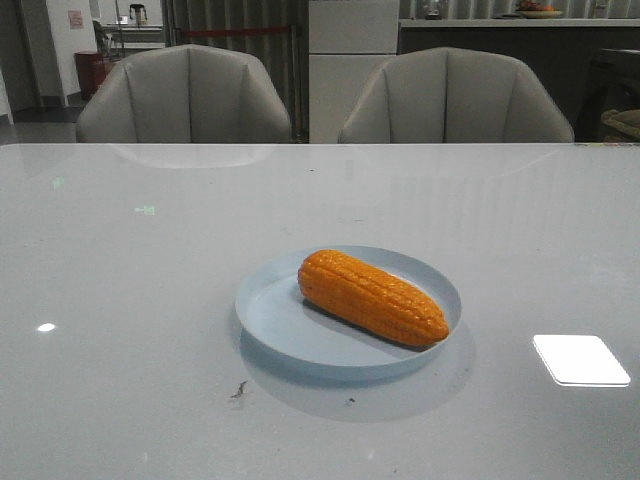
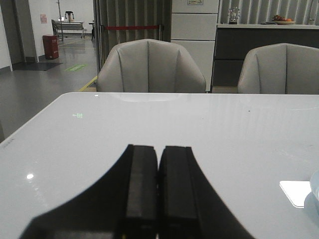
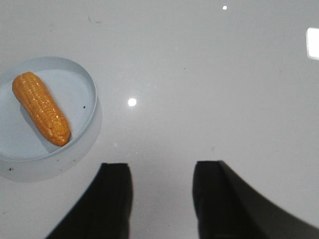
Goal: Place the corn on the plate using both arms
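Note:
The orange corn [image 1: 372, 296] lies on its side inside the pale blue plate [image 1: 270, 310] near the middle of the table. It also shows in the right wrist view [image 3: 41, 108], on the plate [image 3: 82, 89]. My right gripper [image 3: 162, 169] is open and empty, above bare table beside the plate. My left gripper [image 2: 159, 152] is shut and empty, above the table's left part; only a sliver of the plate's rim [image 2: 315, 186] shows at that view's edge. Neither gripper shows in the front view.
Two grey chairs [image 1: 185, 95] [image 1: 455, 95] stand behind the table's far edge. Bright light reflections lie on the glossy tabletop [image 1: 580, 360]. A counter and a room lie beyond the chairs.

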Tool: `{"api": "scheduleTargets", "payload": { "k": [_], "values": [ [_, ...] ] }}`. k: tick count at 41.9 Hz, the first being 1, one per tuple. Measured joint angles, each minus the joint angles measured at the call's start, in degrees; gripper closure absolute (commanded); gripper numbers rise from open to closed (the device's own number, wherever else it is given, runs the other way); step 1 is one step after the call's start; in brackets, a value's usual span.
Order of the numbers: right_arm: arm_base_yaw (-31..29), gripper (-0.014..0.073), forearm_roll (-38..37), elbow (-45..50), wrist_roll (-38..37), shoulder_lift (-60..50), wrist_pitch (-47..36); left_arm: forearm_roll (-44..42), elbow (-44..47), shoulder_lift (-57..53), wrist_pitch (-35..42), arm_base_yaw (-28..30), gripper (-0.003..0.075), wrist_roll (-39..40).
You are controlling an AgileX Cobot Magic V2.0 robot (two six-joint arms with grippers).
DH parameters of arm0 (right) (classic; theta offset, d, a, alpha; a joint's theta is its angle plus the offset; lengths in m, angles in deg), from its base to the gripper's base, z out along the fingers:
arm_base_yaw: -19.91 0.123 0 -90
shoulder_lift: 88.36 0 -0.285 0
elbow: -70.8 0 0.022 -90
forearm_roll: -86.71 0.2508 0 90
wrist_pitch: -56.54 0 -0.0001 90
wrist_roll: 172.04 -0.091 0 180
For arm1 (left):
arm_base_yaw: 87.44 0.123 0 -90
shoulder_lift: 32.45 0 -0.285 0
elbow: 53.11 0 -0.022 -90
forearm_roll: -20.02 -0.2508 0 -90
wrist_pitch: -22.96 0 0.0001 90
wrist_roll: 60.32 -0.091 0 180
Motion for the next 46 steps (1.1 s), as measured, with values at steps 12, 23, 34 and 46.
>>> {"api": "scheduleTargets", "payload": {
  "k": [12, 23, 34, 46],
  "values": [
    [0.5, 0.057, -4.7, 0.0, 0.0, -6.8, 2.1, 0.0, 0.0, 0.0, 0.0, 0.0, 0.0627, 0.1],
    [1.2, 0.057, -9.6, 4.9, -11.9, -14.7, -0.1, 0.0, 0.0, 0.0, 0.0, 0.0, 0.0627, 0.1],
    [8.0, 0.057, -18.5, 16.5, -27.0, -27.7, -12.9, 0.0, 0.0, 0.0, 0.0, 0.0, 0.0627, 0.1],
    [9.1, 0.057, -20.2, 29.3, -28.9, -37.7, -26.8, 0.0, 0.0, 0.0, 0.0, 0.0, 0.0627, 0.1]
  ]
}}
